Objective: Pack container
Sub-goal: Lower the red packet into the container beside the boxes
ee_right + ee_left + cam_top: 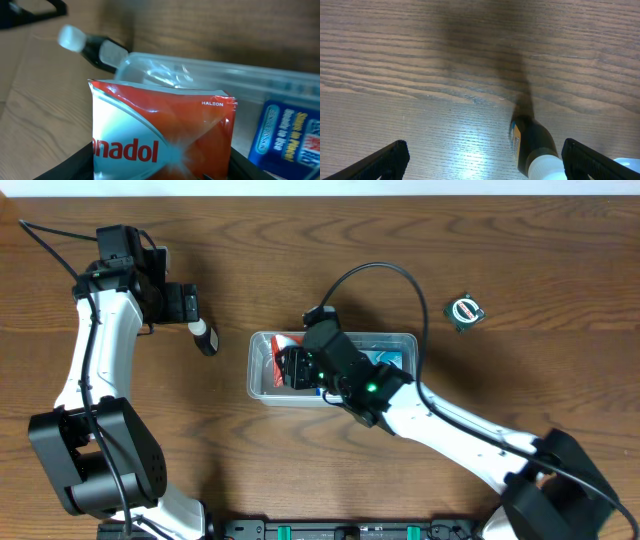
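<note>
The clear plastic container (405, 338) lies at the table's middle; its rim also shows in the right wrist view (210, 75). My right gripper (295, 368) is over the container's left end, shut on a red and blue Panadol packet (160, 135), which stands upright between the fingers (162, 167). A blue packet (388, 360) lies in the container's right part (290, 135). My left gripper (190, 305) is open and empty (485, 162). A small dark bottle with a white cap (535, 150) (207, 338) lies on the table close to its right finger.
A small square green and black item (466, 311) lies on the wooden table to the right of the container. The dark bottle (95, 47) lies just beyond the container's left end. The right arm's cable arcs over the container.
</note>
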Motion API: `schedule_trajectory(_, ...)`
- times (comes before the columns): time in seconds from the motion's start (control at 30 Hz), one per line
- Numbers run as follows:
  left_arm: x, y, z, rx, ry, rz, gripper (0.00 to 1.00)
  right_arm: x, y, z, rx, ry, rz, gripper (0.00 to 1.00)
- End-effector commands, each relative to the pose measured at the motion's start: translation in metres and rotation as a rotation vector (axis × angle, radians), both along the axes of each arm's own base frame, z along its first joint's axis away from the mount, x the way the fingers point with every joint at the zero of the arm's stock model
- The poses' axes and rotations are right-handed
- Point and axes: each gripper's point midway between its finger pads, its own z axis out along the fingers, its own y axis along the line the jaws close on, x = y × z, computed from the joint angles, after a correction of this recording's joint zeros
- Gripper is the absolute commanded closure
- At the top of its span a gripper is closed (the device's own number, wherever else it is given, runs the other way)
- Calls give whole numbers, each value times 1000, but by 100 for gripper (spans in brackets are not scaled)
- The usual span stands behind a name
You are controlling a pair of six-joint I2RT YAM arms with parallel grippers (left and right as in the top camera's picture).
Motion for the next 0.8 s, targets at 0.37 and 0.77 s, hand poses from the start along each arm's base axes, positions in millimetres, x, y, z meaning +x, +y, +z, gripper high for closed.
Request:
schedule_trajectory(0.37,-2,3,-6,2,17,23,2,-9,7,-32,-22,85,-1,39)
schedule_trajectory(0.77,-2,3,-6,2,17,23,2,0,4,-40,-43,67,-38,37)
